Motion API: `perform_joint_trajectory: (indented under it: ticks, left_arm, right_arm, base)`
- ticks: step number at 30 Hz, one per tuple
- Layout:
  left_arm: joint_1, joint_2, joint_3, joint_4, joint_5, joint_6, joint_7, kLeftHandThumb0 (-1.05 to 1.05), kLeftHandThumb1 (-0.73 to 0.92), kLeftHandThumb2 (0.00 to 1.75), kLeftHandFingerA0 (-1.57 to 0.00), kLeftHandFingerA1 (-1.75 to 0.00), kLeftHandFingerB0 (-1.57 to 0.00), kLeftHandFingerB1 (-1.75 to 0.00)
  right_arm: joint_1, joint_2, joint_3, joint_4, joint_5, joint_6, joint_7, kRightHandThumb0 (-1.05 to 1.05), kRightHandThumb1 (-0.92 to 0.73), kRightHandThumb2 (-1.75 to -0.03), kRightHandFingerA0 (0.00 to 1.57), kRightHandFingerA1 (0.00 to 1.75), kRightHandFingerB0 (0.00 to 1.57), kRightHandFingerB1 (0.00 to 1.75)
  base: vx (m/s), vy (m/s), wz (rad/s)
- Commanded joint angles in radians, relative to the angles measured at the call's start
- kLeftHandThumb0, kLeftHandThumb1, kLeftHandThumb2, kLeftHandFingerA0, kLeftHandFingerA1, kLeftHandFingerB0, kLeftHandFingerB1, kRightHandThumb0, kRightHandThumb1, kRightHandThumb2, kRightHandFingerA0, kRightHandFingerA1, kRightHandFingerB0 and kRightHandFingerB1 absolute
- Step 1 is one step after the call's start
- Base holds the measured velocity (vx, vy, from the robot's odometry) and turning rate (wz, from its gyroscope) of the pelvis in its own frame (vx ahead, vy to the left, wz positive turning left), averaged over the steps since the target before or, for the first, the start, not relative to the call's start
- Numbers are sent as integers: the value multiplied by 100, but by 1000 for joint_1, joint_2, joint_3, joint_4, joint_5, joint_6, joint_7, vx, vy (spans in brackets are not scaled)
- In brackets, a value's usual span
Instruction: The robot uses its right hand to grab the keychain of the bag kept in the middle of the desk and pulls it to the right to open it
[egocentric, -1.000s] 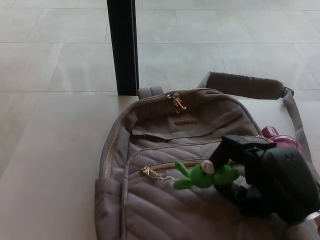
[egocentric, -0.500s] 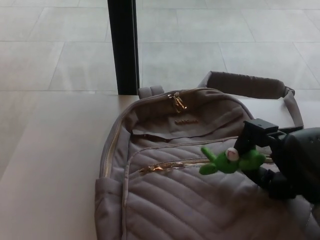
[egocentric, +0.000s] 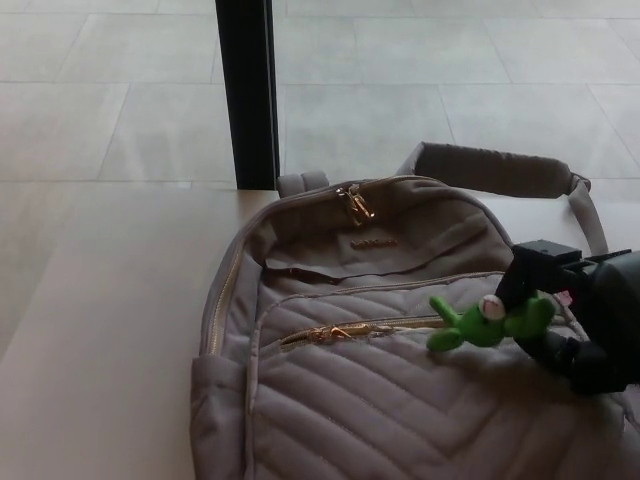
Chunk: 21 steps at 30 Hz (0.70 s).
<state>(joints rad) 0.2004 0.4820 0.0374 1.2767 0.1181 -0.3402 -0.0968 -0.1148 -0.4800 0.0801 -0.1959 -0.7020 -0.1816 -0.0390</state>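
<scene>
bag mid-desk | frog keychain over bag's right half | right hand fingers clamped on it | soft, light plush; likely squashes, so hold near zipper link | left hand unseen

I see the bag lying on the desk, filling its centre toward 4 o'clock. The keychain sits at 3 o'clock on the bag, inside my right hand. A post stands at 12 o'clock behind the desk.
</scene>
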Motion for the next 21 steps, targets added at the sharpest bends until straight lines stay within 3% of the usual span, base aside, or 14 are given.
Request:
perform_joint_trajectory:
  ticks: [1, 5, 6, 7, 8, 10, 11, 15, 16, 17, 18, 19, 20, 21]
  left_arm:
    - [1, 24, -11, 8, 23, -19, 14, -79, 92, 69, -79, -54, -65, -44]
    - [9, 31, -6, 8, 13, -24, 10, -80, 92, 69, -79, -57, -67, -44]
    - [8, 30, -5, 8, 11, -16, 9, -80, 92, 69, -79, -57, -67, -44]
    - [7, 30, -7, 10, 14, -16, 13, -80, 92, 69, -79, -57, -67, -44]
    - [8, 30, -6, 8, 13, -12, 11, -80, 92, 70, -79, -56, -68, -45]
    - [16, 33, -14, 4, 21, -28, 19, -78, 92, 72, -78, -58, -67, -46]
    - [16, 33, -13, 6, 20, -27, 18, -79, 92, 72, -78, -60, -67, -46]
    - [21, 30, -4, 6, 8, -30, 10, -81, 92, 72, -78, -60, -67, -47]
    - [21, 30, -3, 5, 7, -28, 11, -81, 92, 72, -78, -61, -68, -47]
    - [21, 30, -3, 5, 7, -27, 12, -81, 92, 72, -78, -61, -67, -47]
    - [21, 30, -4, 4, 8, -27, 12, -81, 92, 72, -78, -61, -67, -47]
    - [25, 33, -8, 4, 13, -39, 11, -83, 92, 73, -78, -61, -67, -46]
    - [26, 34, -8, 3, 13, -40, 11, -83, 92, 73, -78, -61, -67, -46]
    - [24, 33, -8, 4, 12, -33, 12, -83, 92, 73, -78, -61, -67, -46]
  right_arm:
    - [-25, -108, -80, 107, 7, -9, 4, -19, -51, -105, 94, 175, 79, 146]
    - [-57, -172, -125, 213, 23, -23, -14, -18, -55, -99, 90, 175, 77, 147]
    - [-72, -187, -138, 245, 23, -11, -17, -25, -50, -105, 119, 134, 92, 112]
    - [-81, -195, -148, 262, 28, -1, -12, -25, -50, -105, 119, 134, 92, 112]
    - [-93, -213, -157, 285, 18, 13, -11, -20, -55, -91, 91, 173, 79, 138]
    - [-138, -260, -189, 382, 18, 14, -42, -16, -51, -97, 92, 172, 81, 142]
    - [-151, -272, -192, 404, 8, 17, -59, -22, -46, -104, 119, 133, 96, 117]
    - [-176, -303, -227, 485, 39, 1, -81, -24, -46, -108, 121, 135, 96, 117]
    - [-176, -307, -232, 502, 43, -8, -93, -19, -50, -104, 91, 174, 77, 147]
    - [-174, -312, -233, 515, 39, -12, -105, -24, -47, -106, 121, 134, 96, 115]
    - [-173, -317, -232, 530, 30, -15, -120, -24, -47, -106, 121, 134, 96, 115]
    - [-145, -329, -238, 546, 28, -13, -125, -15, -54, -100, 105, 163, 81, 128]
    - [-142, -331, -238, 550, 28, -15, -127, -15, -54, -100, 105, 163, 81, 128]
    - [-136, -331, -240, 567, 33, -33, -148, -20, -55, -89, 94, 173, 81, 140]
  base:
    - [0, 0, 0]
    - [0, 0, 0]
    - [0, 0, 0]
    - [0, 0, 0]
    - [0, 0, 0]
    - [0, 0, 0]
    - [0, 0, 0]
    - [0, 0, 0]
    - [0, 0, 0]
    - [0, 0, 0]
    - [0, 0, 0]
    - [0, 0, 0]
    - [0, 0, 0]
    - [0, 0, 0]
